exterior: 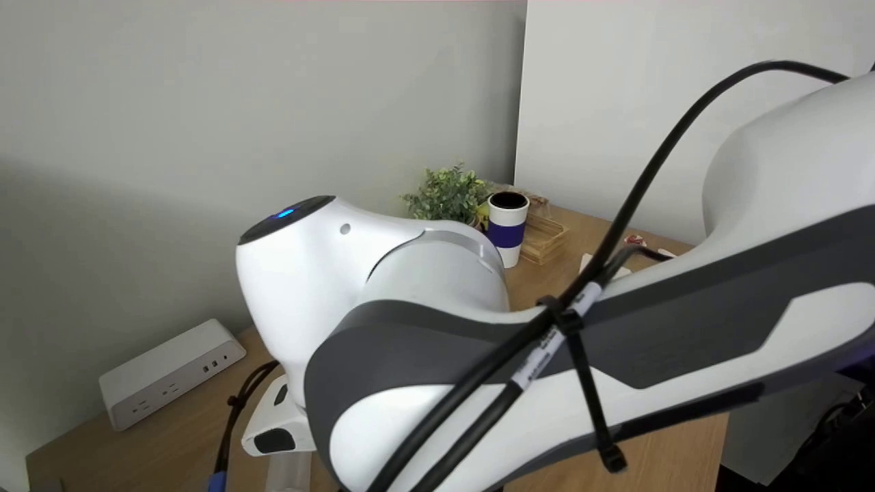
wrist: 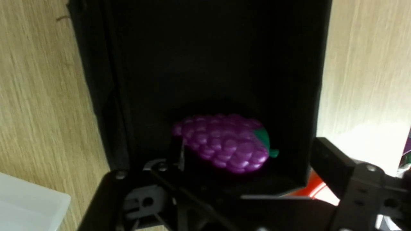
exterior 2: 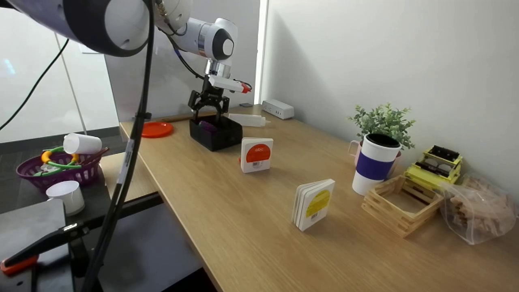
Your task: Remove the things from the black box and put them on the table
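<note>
The black box (exterior 2: 215, 136) stands at the far end of the wooden table (exterior 2: 227, 194). Inside it lies a purple grape-shaped toy (wrist: 224, 141) with a green stem, near the lower end of the box in the wrist view. My gripper (exterior 2: 207, 115) points down over the box. Its jaws are wide open with nothing held: one fingertip hangs by the toy's narrow tip, the opposite one sits at the box's side wall. Whether either touches is unclear. A small red-orange bit (exterior 2: 239, 161) peeks out behind a white book. The arm hides the box in an exterior view.
Around the box are an orange-red plate (exterior 2: 157, 129), a clear-white bottle (exterior 2: 247, 119), the white book (exterior 2: 256, 164) and a power strip (exterior 2: 277, 108). Another book (exterior 2: 312, 207), a tumbler (exterior 2: 375, 162) and a wooden crate (exterior 2: 401, 207) stand closer to that camera.
</note>
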Tool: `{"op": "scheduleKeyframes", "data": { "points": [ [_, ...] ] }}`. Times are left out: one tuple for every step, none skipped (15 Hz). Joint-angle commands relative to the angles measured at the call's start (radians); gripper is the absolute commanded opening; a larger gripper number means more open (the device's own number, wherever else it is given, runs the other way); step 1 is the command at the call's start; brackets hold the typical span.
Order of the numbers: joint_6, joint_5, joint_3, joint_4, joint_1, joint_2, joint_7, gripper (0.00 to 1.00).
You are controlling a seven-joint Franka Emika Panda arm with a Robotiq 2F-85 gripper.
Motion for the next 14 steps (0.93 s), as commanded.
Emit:
{"op": "scheduleKeyframes", "data": {
  "points": [
    [0.013,0.013,0.018,0.003,-0.01,0.014,-0.04,1.0],
    [0.011,0.014,0.02,0.004,-0.01,0.017,-0.044,1.0],
    [0.009,0.014,0.021,0.005,-0.01,0.021,-0.046,1.0],
    [0.003,0.013,0.021,0.007,-0.009,0.027,-0.048,1.0],
    [-0.003,0.014,0.021,0.009,-0.01,0.033,-0.049,1.0],
    [-0.012,0.017,0.021,0.012,-0.012,0.037,-0.05,1.0],
    [-0.018,0.018,0.02,0.014,-0.013,0.038,-0.05,1.0],
    [-0.021,0.02,0.02,0.015,-0.013,0.038,-0.05,1.0],
    [-0.021,0.019,0.018,0.015,-0.012,0.039,-0.047,1.0],
    [-0.023,0.019,0.017,0.015,-0.011,0.038,-0.046,1.0],
    [-0.024,0.019,0.017,0.015,-0.011,0.038,-0.046,1.0],
    [-0.025,0.018,0.016,0.015,-0.011,0.037,-0.044,1.0],
    [-0.028,0.017,0.015,0.015,-0.01,0.035,-0.041,1.0],
    [-0.033,0.013,0.011,0.015,-0.007,0.033,-0.036,1.0]
  ]
}}
